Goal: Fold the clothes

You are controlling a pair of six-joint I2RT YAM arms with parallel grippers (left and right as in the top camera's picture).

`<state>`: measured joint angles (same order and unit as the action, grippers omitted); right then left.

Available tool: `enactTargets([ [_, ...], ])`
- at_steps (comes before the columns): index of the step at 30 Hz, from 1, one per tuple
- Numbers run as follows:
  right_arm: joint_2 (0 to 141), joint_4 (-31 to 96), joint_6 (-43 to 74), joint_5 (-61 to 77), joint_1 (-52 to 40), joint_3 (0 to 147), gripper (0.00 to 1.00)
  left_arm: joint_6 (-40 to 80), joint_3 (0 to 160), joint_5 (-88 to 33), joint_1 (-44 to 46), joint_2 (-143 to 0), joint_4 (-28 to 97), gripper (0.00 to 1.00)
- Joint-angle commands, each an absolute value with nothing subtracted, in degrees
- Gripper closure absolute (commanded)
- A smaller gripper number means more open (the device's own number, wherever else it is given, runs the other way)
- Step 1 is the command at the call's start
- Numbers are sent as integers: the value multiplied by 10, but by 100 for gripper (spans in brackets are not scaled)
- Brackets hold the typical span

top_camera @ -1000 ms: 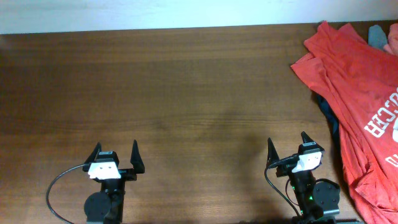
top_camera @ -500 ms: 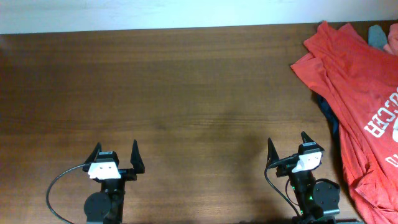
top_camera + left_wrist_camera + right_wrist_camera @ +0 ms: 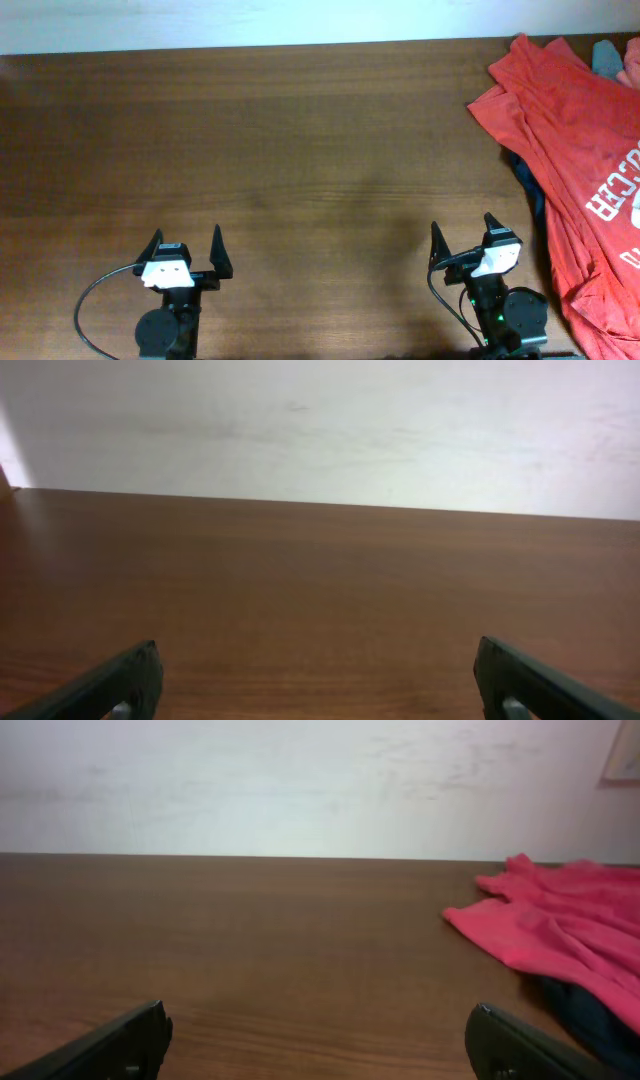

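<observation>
Wood table (image 3: 300, 150), white wall (image 3: 320, 420) behind; T-shirt (image 3: 580, 170) at right edge; L gripper (image 3: 186, 233), R gripper (image 3: 460, 221) spread

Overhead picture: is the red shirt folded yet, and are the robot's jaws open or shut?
Orange-red cotton T-shirt with white block lettering: unfolded, crumpled at the right end of the brown wooden table.
Dark navy cloth garment: mostly buried under the T-shirt.
Left gripper: jaws open, holding nothing.
Right gripper: jaws open, holding nothing.
</observation>
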<state>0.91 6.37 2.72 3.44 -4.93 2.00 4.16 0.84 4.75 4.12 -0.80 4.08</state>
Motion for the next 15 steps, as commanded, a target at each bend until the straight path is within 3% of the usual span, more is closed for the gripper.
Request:
enactTargets([
  [1,9,94,37,2,-52,74,2,47,40,16,44,-9,56,1],
  [9,65,255,45,-50,-52,216,1,46,160,12,43,-76,153,1],
  [15,200,415,100,-84,-52,366,1,42,296,12,43,-201,249,1],
])
